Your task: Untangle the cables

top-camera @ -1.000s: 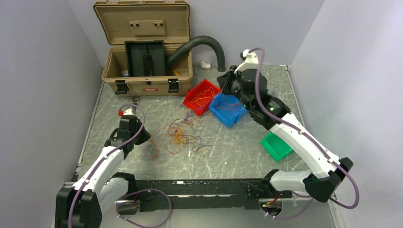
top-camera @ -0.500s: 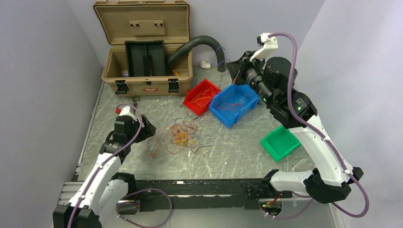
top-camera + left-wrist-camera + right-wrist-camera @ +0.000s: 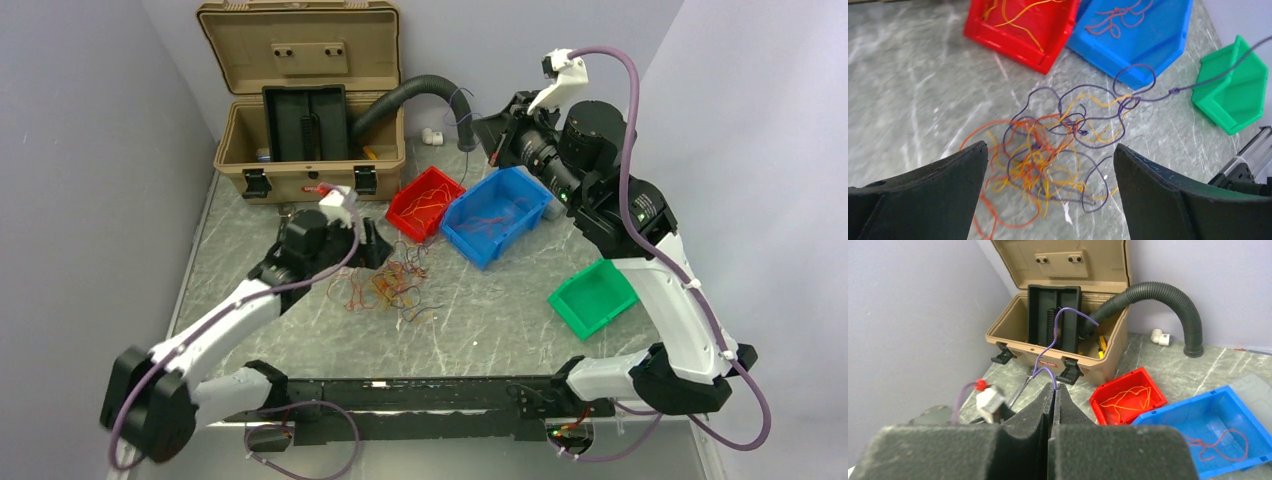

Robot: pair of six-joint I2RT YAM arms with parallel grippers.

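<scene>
The left pincer (image 3: 1050,155) hangs open over the tangled cables (image 3: 390,285) on the tabletop (image 3: 500,320). The right pincer (image 3: 1054,390), raised, clenches one purple wire (image 3: 1048,347); next, the left likely must pin the tangle.

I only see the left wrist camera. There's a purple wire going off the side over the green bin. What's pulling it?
Observer: The right claw is shut on a thin purple wire. I can't follow it all the way to yours, though.
Operator: Where's that claw?
Observer: High up near the back of the table, past the blue bin, close to the end of the black hose.
Operator: What's behind my bins?
Observer: An open tan case with its lid up. The hose runs into it.
</scene>
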